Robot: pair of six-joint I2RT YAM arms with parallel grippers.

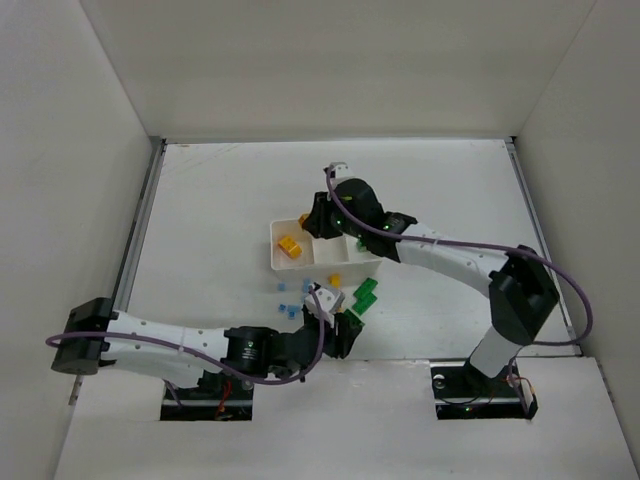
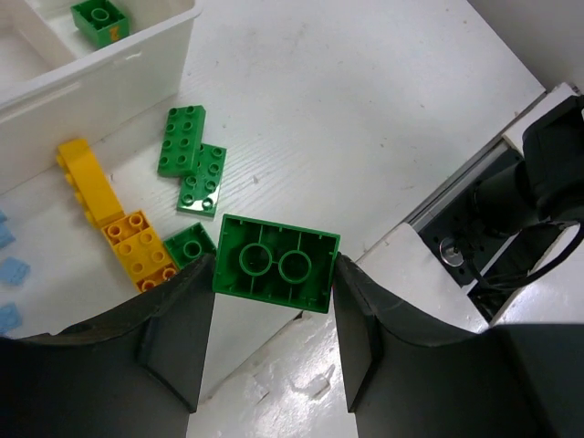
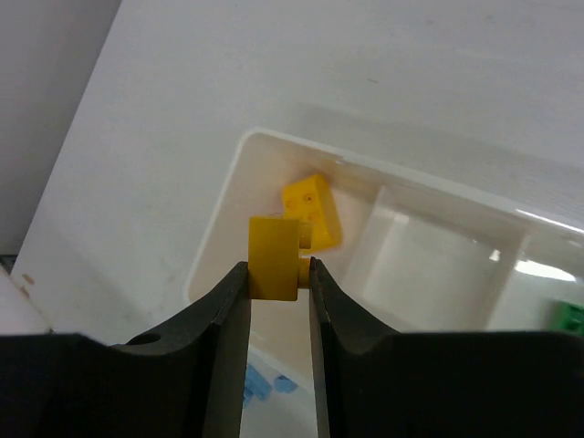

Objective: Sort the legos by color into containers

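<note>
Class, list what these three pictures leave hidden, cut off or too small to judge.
- Top view: the tray's middle section, partly covered by the right arm.
- Left wrist view: blue bricks, cut by the left edge.
- Right wrist view: a green brick, cut by the right edge.
</note>
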